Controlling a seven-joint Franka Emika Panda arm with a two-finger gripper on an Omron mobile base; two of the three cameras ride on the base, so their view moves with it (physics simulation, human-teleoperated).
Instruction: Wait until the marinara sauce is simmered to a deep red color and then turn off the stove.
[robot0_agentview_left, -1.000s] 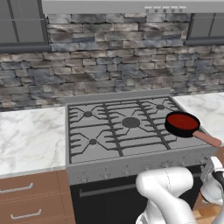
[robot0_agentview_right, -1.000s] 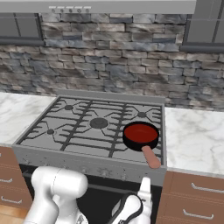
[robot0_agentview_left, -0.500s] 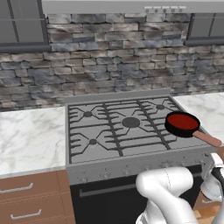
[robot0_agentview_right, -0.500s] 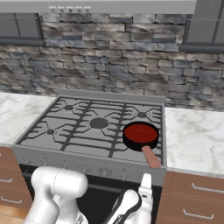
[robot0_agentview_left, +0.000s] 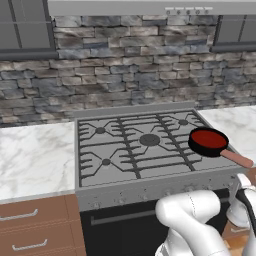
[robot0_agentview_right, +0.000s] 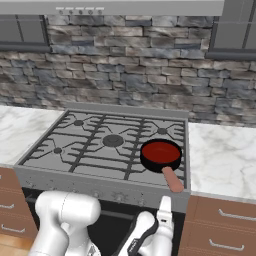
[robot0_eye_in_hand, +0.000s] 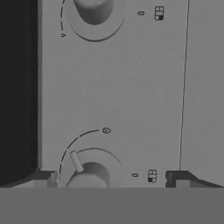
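The marinara sauce (robot0_agentview_left: 207, 137) (robot0_agentview_right: 160, 151) is a deep red disc in a small black skillet (robot0_agentview_right: 146, 160) on the stove's (robot0_agentview_left: 131, 171) (robot0_agentview_right: 62, 160) front right burner. The skillet's handle (robot0_agentview_right: 173, 180) points toward the front edge. Below that edge my gripper (robot0_agentview_right: 165, 204) (robot0_eye_in_hand: 111, 179) is open and faces the grey knob panel. In the hand view a knob (robot0_eye_in_hand: 89, 174) with a small pointer sits between my two dark fingertips (robot0_eye_in_hand: 43, 178), untouched. A second knob (robot0_eye_in_hand: 93, 9) shows at the top of that view.
Marble counters (robot0_agentview_left: 35, 160) (robot0_agentview_right: 222, 160) flank the stove, with wooden drawers (robot0_agentview_left: 35, 227) (robot0_agentview_right: 225, 222) below. A stone wall (robot0_agentview_left: 125, 65) rises behind. The black oven door (robot0_eye_in_hand: 17, 87) lies beside the knob panel.
My hand has crept up and closer to the stove's front panel. The sauce, skillet and jaws look unchanged.
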